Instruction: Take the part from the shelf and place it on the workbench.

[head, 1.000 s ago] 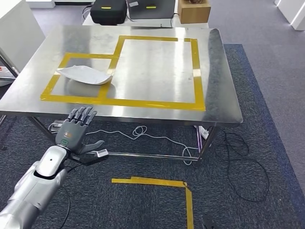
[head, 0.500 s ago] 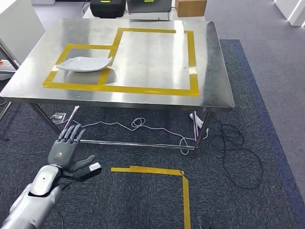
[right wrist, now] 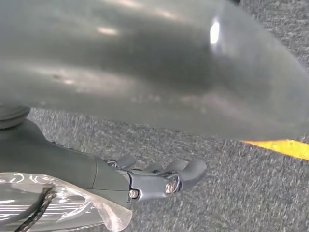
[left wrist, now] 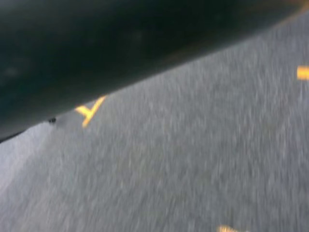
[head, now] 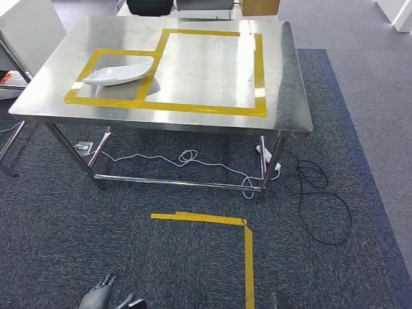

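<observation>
The part, a white curved shell (head: 116, 73), lies on the steel workbench (head: 208, 71) inside the small yellow-taped square at its left end. Nothing touches it. My left hand (head: 109, 297) sits low at the bottom edge of the head view, over the carpet and well short of the bench, fingers apart and holding nothing. In the right wrist view my right hand (right wrist: 156, 181) hangs over the carpet with its fingers stretched out and nothing in them.
A larger yellow-taped rectangle (head: 260, 71) marks the bench top beside the small one. Cables (head: 311, 193) trail on the carpet under and right of the bench. A yellow tape corner (head: 245, 232) marks the floor in front. A white cabinet (head: 29, 26) stands at the far left.
The whole picture has shifted: the camera has drawn back from the bench. My left arm has dropped from near the bench edge to the bottom of the view. The part has stayed in its square.
</observation>
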Controlling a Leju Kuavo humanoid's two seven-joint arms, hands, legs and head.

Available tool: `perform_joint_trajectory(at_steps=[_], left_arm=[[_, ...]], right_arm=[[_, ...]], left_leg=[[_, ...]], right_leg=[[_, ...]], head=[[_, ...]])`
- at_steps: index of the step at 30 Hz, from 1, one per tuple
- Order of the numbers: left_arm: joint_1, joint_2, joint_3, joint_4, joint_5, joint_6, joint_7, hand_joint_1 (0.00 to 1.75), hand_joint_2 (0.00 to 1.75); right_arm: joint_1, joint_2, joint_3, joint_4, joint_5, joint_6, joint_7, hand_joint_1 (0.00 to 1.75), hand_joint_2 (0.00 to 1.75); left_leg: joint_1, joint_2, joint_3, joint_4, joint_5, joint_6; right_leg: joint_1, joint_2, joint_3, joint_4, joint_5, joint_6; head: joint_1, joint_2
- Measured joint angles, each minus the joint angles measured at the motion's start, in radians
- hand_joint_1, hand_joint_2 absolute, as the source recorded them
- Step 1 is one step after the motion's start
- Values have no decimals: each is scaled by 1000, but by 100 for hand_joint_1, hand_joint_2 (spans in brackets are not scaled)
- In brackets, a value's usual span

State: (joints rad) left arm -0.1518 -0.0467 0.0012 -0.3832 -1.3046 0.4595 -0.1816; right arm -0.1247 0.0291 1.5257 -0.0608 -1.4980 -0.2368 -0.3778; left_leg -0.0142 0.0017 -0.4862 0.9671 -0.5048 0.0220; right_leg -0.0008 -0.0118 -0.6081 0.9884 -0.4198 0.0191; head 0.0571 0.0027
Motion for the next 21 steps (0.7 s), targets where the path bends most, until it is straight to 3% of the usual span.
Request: perform_joint_trajectory(at_steps=[2,3,6,7,8,9,11,13,14,16,17,18,19,21], left_arm=[[9,-11,17,25,2,-7,0,0,0],[10,-14,23,34,2,-10,0,0,0],[9,-21,39,53,8,-21,0,0,0],[9,-24,45,59,16,-32,0,0,0],[10,-27,53,65,26,-48,1,0,0],[12,-30,62,71,39,-66,5,0,0],[23,-37,86,83,66,-97,20,0,0],[44,-46,116,96,91,-110,40,0,0],[57,-49,131,102,101,-113,49,0,0],[80,-56,160,114,121,-115,59,0,0],[89,-58,175,120,132,-117,60,0,0],[98,-60,189,124,141,-118,61,0,0],[105,-62,204,128,149,-121,60,0,0],[111,-69,228,133,162,-127,53,0,0]], right_arm=[[1,0,-5,2,0,0,0,0,0],[2,0,-7,3,0,1,0,0,0],[3,0,-11,5,0,1,0,0,0],[3,1,-13,5,0,1,0,0,0],[3,1,-15,6,0,1,1,0,0],[3,0,-18,8,0,1,1,0,0],[3,0,-27,10,0,1,1,0,0],[2,2,-41,12,0,1,1,0,0],[2,3,-48,13,0,0,1,0,0],[5,6,-62,15,0,0,3,0,0],[5,7,-69,16,0,-1,5,0,0],[6,9,-77,16,0,-1,7,0,0],[6,10,-85,17,0,-1,9,0,0],[5,13,-101,18,0,-2,12,0,0]], left_leg=[[3,3,-11,-8,20,9],[5,5,-20,-12,31,15],[6,7,-61,-9,63,24],[5,7,-77,-6,73,23],[5,7,-92,-2,82,21],[5,8,-108,3,91,19],[7,8,-139,18,106,12],[6,8,-159,33,119,2],[5,8,-164,38,127,-2],[6,6,-168,38,142,-11],[8,5,-173,43,134,-17],[9,3,-180,61,105,-23],[11,2,-190,98,58,-29],[15,1,-213,226,-54,-37]], right_leg=[[-2,0,-10,8,-11,11],[-1,3,-21,32,-41,15],[-5,9,-69,209,-181,25],[-7,9,-75,264,-201,28],[-8,9,-68,293,-196,31],[-9,9,-45,287,-171,33],[-12,10,47,179,-122,37],[-12,15,145,36,-133,33],[-10,18,168,-5,-148,27],[-8,18,163,-15,-146,9],[-9,16,154,-14,-138,0],[-10,13,143,-14,-127,-11],[-11,10,130,-14,-114,-19],[-10,6,103,-10,-89,-26]], head=[[0,0],[2,0],[6,0],[6,0],[6,0],[6,0],[6,0],[7,0],[8,0],[8,0],[8,0],[7,0],[5,0],[3,0]])
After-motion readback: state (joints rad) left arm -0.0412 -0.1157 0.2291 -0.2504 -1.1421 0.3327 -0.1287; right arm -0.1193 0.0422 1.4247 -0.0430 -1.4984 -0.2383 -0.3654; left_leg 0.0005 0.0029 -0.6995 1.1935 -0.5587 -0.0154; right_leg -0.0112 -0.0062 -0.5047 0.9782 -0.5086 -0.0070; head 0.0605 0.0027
